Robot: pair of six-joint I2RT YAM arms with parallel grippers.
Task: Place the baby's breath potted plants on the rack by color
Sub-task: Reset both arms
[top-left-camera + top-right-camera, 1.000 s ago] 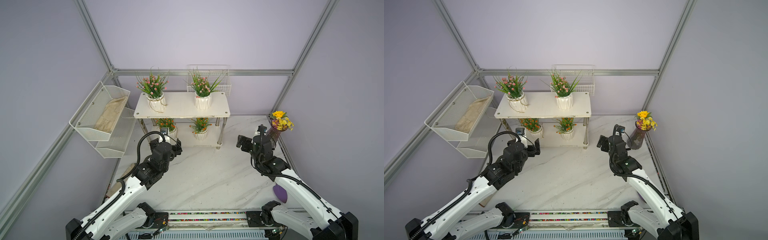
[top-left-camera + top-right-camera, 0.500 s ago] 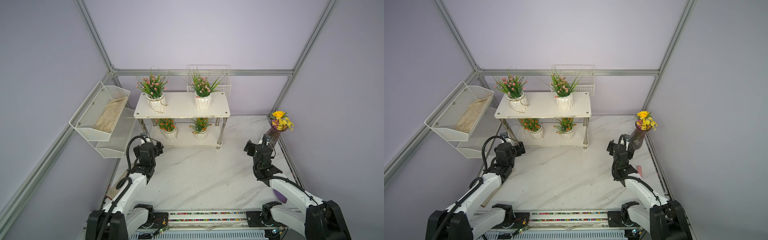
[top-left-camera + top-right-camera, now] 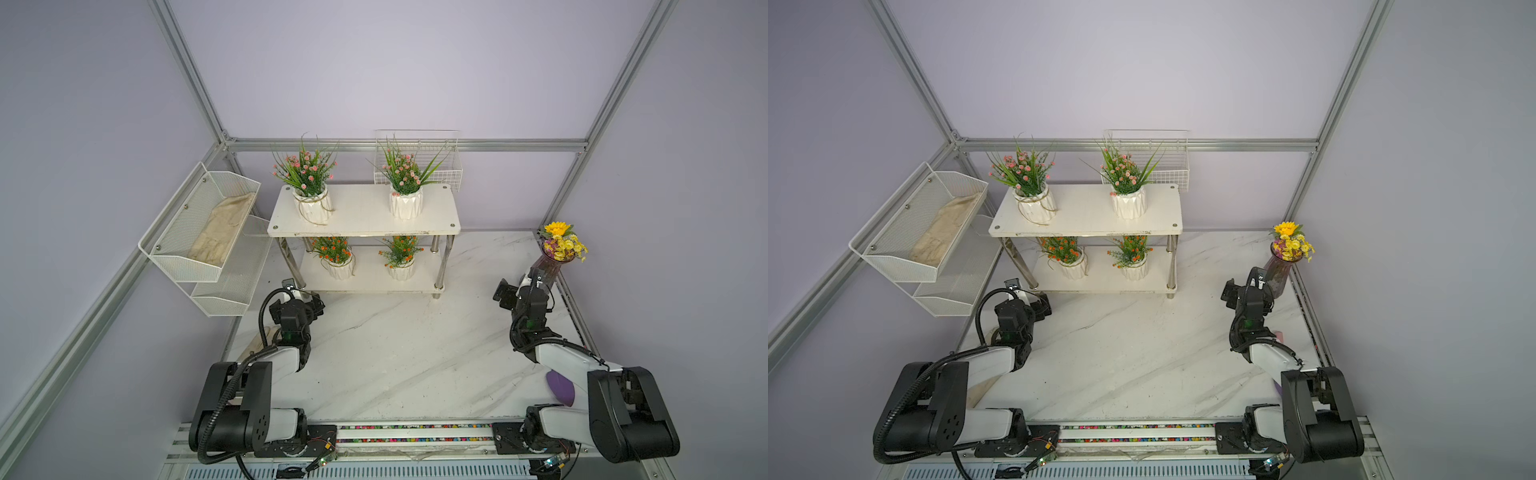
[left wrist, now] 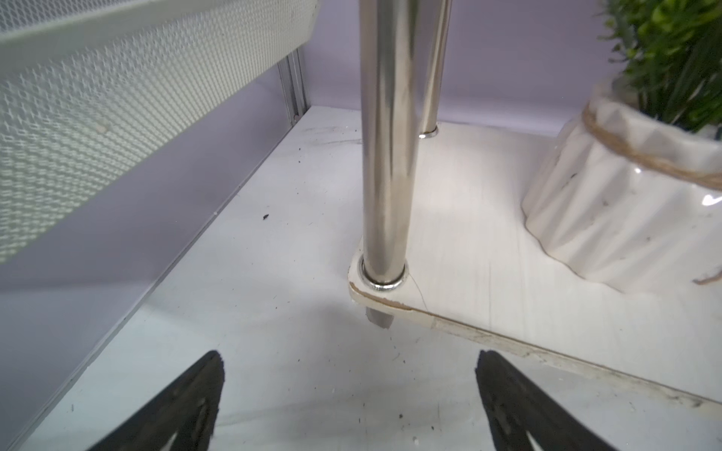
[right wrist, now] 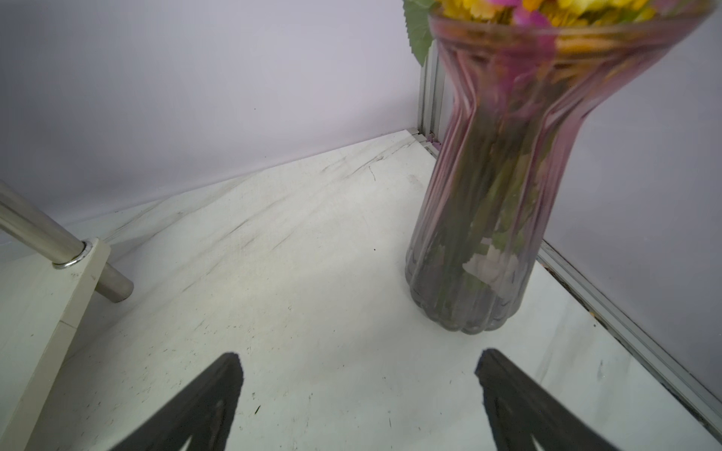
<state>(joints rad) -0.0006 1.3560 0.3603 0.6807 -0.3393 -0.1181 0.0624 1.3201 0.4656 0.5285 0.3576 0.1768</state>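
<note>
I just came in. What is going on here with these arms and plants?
A two-armed robot is moving its arms near potted plants that stand on the rack sorted by color. The two pink plants stand on its top board, the two orange plants on the lower one. Nothing is held: the left tool, near the rack, and the right tool, near the vase, are both open.

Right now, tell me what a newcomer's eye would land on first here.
The white two-tier rack at the back of the table: two pink-flowered pots on its top board, two orange-flowered pots on the lower one. Next, the purple vase of yellow flowers at the right edge. The left gripper, by a rack leg, and the right gripper, by the vase, are open and empty.
</note>
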